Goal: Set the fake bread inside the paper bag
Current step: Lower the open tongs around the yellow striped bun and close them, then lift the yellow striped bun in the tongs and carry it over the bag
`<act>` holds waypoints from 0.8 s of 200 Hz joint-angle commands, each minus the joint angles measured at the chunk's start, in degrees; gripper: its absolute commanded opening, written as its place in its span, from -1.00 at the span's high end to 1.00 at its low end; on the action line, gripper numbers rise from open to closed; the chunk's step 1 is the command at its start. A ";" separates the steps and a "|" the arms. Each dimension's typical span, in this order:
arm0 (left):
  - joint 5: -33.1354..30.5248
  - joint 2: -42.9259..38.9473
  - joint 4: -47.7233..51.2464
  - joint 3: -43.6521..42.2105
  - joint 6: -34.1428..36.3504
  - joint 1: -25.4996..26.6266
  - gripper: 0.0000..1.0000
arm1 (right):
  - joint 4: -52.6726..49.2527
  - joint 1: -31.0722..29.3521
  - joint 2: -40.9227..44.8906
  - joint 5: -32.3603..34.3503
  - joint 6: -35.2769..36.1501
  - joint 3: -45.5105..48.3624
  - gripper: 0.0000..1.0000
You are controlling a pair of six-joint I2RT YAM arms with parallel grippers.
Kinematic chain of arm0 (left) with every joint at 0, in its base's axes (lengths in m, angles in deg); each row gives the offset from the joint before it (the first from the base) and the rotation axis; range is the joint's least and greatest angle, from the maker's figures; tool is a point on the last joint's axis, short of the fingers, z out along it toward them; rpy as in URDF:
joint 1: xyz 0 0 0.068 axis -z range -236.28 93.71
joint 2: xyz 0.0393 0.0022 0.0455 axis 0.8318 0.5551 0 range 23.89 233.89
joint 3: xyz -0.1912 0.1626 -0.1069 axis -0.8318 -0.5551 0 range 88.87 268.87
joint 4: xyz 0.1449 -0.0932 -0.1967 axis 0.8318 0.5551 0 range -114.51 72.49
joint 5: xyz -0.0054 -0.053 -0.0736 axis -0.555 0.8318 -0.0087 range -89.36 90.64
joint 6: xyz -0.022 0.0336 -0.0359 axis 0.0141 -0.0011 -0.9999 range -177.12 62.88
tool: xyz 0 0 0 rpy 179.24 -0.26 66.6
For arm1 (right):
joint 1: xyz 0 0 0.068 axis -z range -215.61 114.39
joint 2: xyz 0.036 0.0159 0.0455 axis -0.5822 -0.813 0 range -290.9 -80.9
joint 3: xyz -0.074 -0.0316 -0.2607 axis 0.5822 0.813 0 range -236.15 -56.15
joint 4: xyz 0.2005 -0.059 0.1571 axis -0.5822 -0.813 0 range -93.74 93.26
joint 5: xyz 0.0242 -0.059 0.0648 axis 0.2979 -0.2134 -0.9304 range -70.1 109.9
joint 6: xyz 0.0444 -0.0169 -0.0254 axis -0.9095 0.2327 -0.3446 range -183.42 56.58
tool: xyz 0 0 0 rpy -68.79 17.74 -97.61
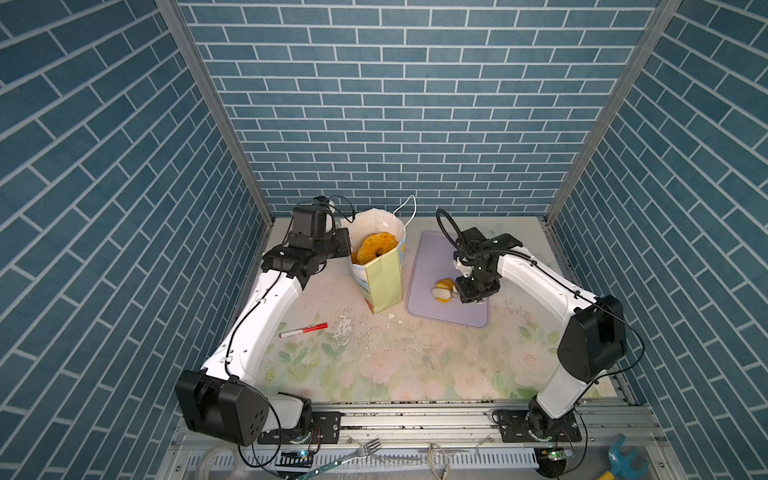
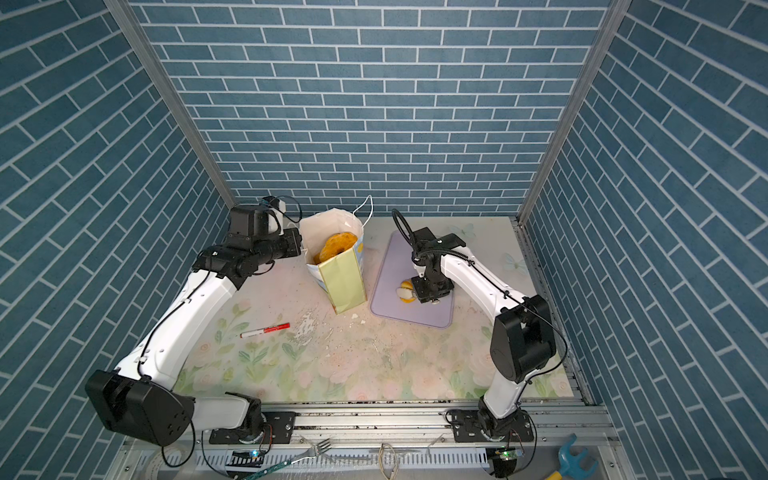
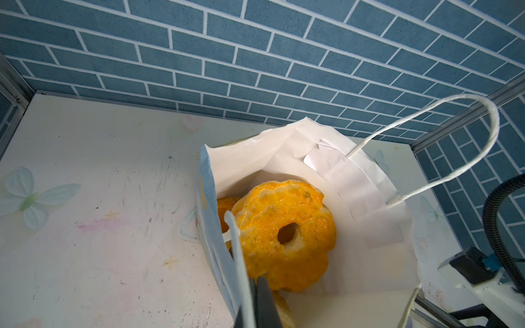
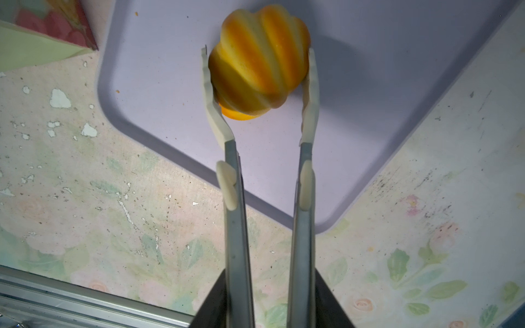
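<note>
Orange-ridged roll (image 4: 255,65) clamped in the part-closed right pincer (image 4: 258,51) at the lilac tray (image 1: 432,257) right of centre: lift straight up, swing left over the paper bag (image 1: 384,282) mid-frame, held at its rim by the fully shut left pincer (image 3: 257,286), release beside the ring doughnut (image 1: 376,247)

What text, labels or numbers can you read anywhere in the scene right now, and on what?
No text is legible.
Marker: dark printing on the red barrel, too small to read.
Bag: coloured print on its face, no letters to be made out.
Tray, roll: no writing shows.
</note>
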 commanded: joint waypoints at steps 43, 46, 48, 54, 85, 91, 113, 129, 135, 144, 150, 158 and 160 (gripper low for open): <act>0.00 -0.07 0.71 -0.05 1.00 -0.05 1.00 | 0.28 -0.51 4.53 5.19 1.30 -0.85 0.44; 0.00 -0.06 0.72 -0.15 1.01 -0.05 1.00 | 0.12 -0.51 4.77 5.36 1.32 -0.80 0.45; 0.00 -0.08 0.66 -0.19 1.00 -0.05 1.00 | 0.03 -0.51 5.11 5.46 1.34 -0.81 0.45; 0.09 -0.14 0.65 -0.17 0.96 -0.05 1.00 | -0.16 -0.52 5.80 5.75 1.27 -0.83 0.46; 0.09 -0.47 0.80 -0.49 1.14 -0.13 1.00 | -0.96 -0.51 10.35 7.00 1.49 -0.97 0.49; 0.16 -0.53 0.78 -0.56 1.16 -0.22 1.00 | -1.11 -0.59 11.29 7.15 1.62 -1.11 0.49; 0.35 -0.52 0.76 -0.52 1.21 -0.35 1.00 | -1.45 -0.52 14.61 7.74 2.23 -2.73 0.49; 0.53 -0.43 0.58 -0.56 1.27 -0.42 1.00 | -1.39 -0.50 16.61 8.12 2.94 -4.39 0.49; 0.61 -0.44 0.62 -0.43 1.24 -0.48 1.00 | -1.39 -0.51 17.29 8.44 3.21 -5.25 0.49; 0.72 -0.43 0.59 -0.33 1.37 -0.48 1.00 | -1.36 -0.51 18.08 8.91 3.68 -6.73 0.49; 0.71 -0.43 0.62 -0.28 1.38 -0.48 1.00 | -1.39 -0.51 18.50 9.39 3.92 -7.70 0.49; 0.71 -0.43 0.61 -0.25 1.33 -0.57 1.00 | -1.40 -0.51 18.90 10.19 4.21 -9.02 0.49; 0.73 -0.44 0.63 -0.28 1.37 -0.57 1.00 | -1.36 -0.55 18.97 10.36 4.30 -9.28 0.49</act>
